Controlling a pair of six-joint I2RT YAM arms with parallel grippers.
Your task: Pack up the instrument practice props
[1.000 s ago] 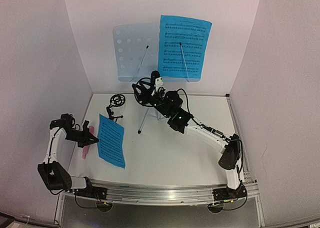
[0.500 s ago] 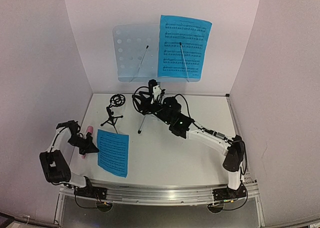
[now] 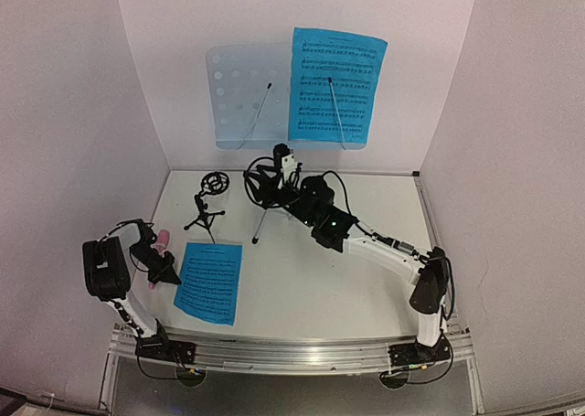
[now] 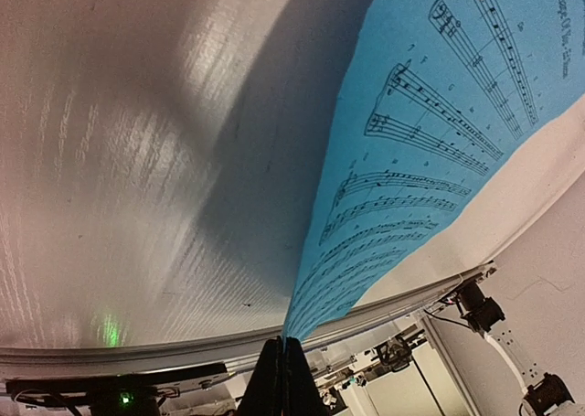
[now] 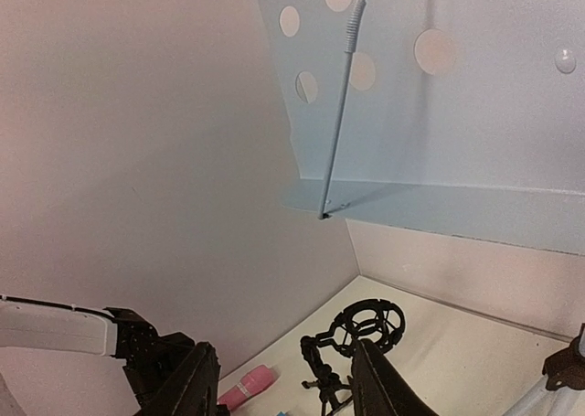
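The left gripper (image 3: 167,272) sits low in the lower left of the overhead view. Its fingers are pressed together on the left edge of a blue sheet-music page (image 3: 210,283). In the left wrist view the closed fingertips (image 4: 283,370) meet at the bottom centre, pinching the narrow end of that page (image 4: 420,142). The printed staves fan up and to the right over the white table (image 4: 137,160).

The rest of the page is held up over the table, lower left of centre. The pink toy microphone (image 3: 162,243) lies just above the left gripper, close beside the page's upper left corner. The small black tripod mic stand (image 3: 207,204), with its ring holder on top, stands upright above the page and apart from it.

The pale perforated music stand (image 3: 245,96) fills the upper middle, and one silver tripod leg (image 3: 261,224) slants down to the table. A second blue page (image 3: 335,85) rests on its right half behind a thin wire arm.

The right gripper (image 3: 260,178) is beside the stand's pole, below the tray. In the right wrist view its jaws (image 5: 279,345) stand apart with nothing between them. The mic stand (image 5: 361,334) and microphone (image 5: 245,387) show through the gap, and the perforated tray (image 5: 457,114) is overhead.
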